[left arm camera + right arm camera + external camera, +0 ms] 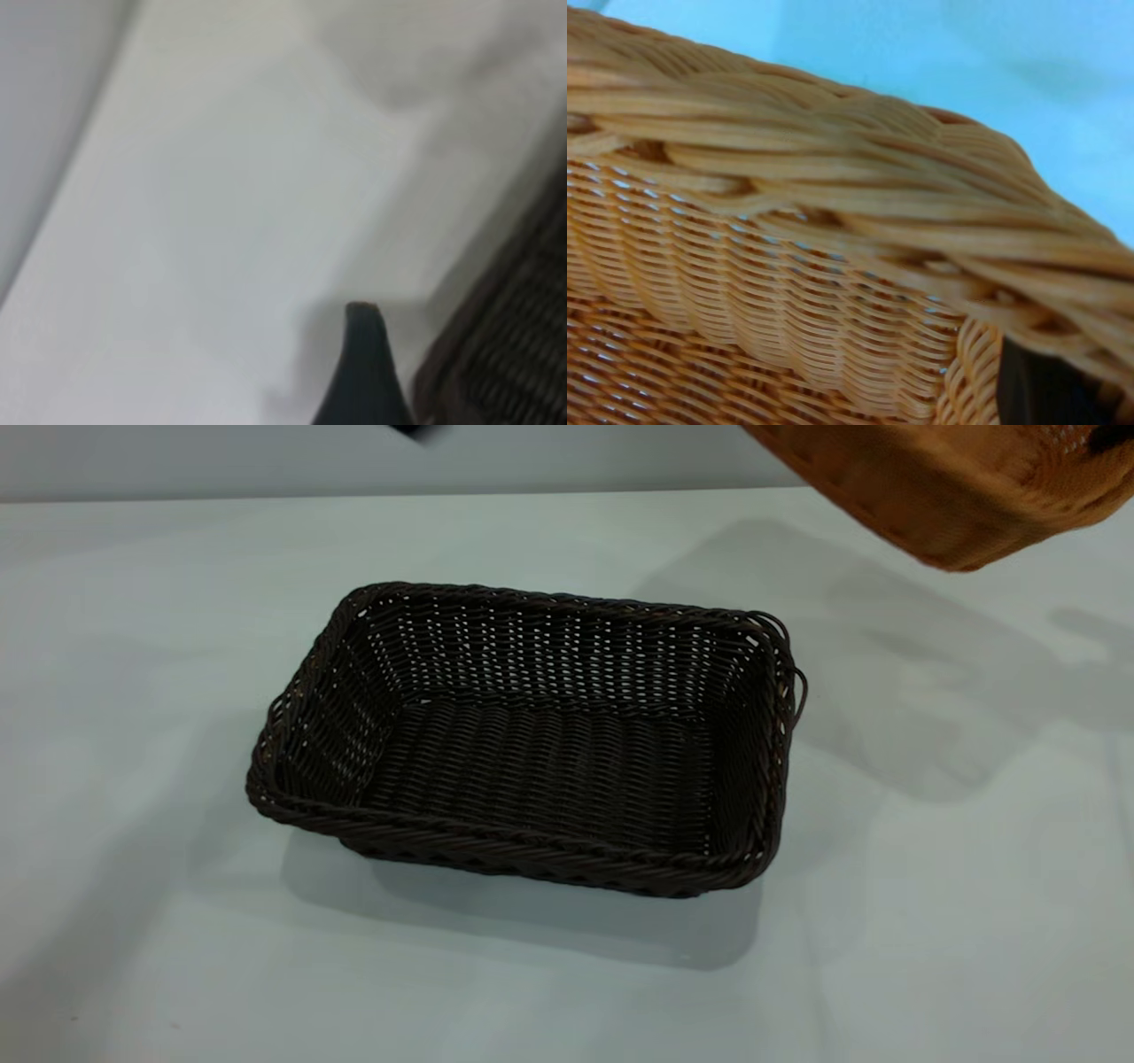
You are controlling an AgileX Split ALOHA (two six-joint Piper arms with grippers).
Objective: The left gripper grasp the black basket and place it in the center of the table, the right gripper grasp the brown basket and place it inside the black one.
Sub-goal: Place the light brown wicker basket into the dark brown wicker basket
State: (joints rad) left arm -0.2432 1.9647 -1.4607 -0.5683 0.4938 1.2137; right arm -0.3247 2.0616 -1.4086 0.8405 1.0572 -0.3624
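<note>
Brown basket (957,487) hangs tilted, pinched by the right end effector (1045,390), toward the worktop's (133,646) far right corner; black basket (532,735) lies centre, long axis left-right. Left end effector (363,372) spread cannot be told.

light: bright, even | shadows: soft on table (133,957) | blur: left wrist view

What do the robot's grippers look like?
Very little shows. The left gripper's finger is matte black, slim and tapered, with a tiny brownish tip. Of the right gripper only a small black piece shows. No cables or markings can be seen.
</note>
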